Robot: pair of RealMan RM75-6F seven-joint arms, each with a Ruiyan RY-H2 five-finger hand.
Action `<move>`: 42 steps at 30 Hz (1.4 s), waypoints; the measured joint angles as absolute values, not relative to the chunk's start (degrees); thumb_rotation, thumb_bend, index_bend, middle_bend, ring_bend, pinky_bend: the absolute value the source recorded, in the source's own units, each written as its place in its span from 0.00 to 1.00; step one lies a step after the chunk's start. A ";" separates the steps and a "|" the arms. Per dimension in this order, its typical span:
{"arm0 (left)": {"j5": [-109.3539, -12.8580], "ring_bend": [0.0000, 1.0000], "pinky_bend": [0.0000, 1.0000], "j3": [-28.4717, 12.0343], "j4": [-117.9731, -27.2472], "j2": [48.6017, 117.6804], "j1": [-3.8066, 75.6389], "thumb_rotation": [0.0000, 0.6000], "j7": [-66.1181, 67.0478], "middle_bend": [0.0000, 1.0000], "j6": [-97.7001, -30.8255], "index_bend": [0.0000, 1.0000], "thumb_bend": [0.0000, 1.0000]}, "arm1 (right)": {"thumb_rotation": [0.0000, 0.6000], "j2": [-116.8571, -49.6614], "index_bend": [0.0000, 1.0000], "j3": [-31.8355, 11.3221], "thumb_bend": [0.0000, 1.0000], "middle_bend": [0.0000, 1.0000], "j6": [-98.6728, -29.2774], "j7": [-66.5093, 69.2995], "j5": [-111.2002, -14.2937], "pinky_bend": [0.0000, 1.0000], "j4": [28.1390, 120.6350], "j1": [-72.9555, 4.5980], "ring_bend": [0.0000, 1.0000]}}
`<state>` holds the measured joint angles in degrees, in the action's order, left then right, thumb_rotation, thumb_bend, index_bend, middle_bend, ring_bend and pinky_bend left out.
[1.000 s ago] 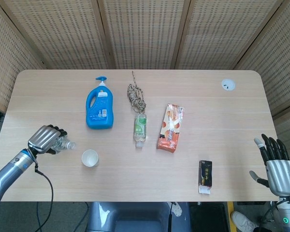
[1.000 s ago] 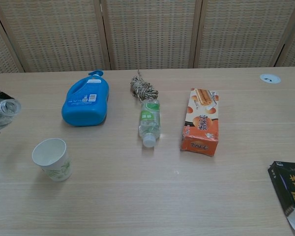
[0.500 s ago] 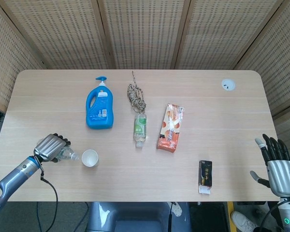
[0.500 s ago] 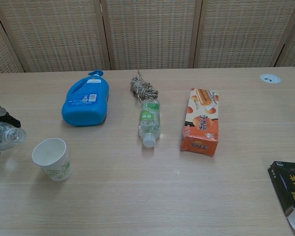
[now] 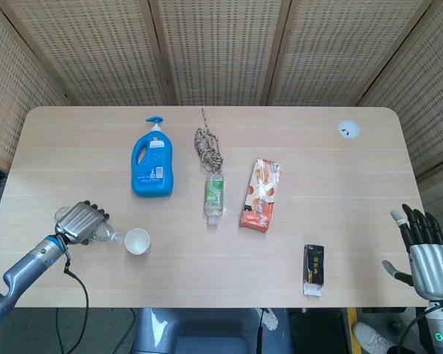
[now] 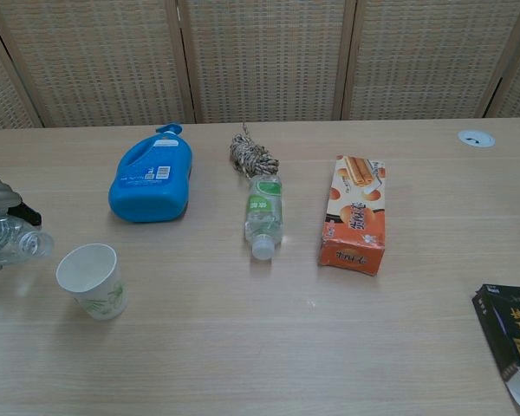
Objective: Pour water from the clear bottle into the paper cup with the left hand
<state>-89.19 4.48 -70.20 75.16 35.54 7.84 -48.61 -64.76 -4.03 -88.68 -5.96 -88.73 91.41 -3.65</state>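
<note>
Pale wooden desk [image 5: 325, 184] before woven screens [image 5: 221, 44].
Clear bottle [image 5: 103, 234] clasped in left hand [image 5: 80, 222] fingers, tilted, mouth beside paper cup [image 5: 137, 241]; right hand [image 5: 427, 254] spread wide, empty.

Left hand [image 5: 80, 222] with the clear bottle [image 5: 103, 235] has moved over the last second. In the head view it has shifted from its earlier position toward 4 o'clock, closing on the cup [image 5: 137, 241]. The bottle mouth, formerly well apart from the cup, now sits just beside the rim at the cup's 9 o'clock; contact cannot be confirmed. In the chest view the bottle [image 6: 13, 244] has come further into frame from the left edge and dropped lower, its neck now pointing toward the cup [image 6: 90, 279] at roughly 3 to 4 o'clock.
</note>
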 measured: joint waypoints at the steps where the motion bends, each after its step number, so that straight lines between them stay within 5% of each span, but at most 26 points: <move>1: -88.78 0.42 0.49 4.34 -70.65 75.11 35.60 1.00 8.64 0.50 -48.41 0.70 0.44 | 1.00 -64.73 0.07 -4.04 0.00 0.00 -88.70 -5.88 -88.72 0.00 91.42 -3.63 0.00; 19: -76.46 0.42 0.49 1.24 -78.45 73.50 37.25 1.00 26.96 0.50 -44.11 0.70 0.45 | 1.00 -64.28 0.07 -4.14 0.00 0.00 -88.74 -4.75 -88.64 0.00 91.43 -3.55 0.00; 42: -66.12 0.42 0.49 1.55 -85.03 73.11 39.00 1.00 40.67 0.50 -46.44 0.70 0.46 | 1.00 -64.06 0.07 -4.11 0.00 0.00 -89.11 -4.30 -88.93 0.00 91.51 -3.34 0.00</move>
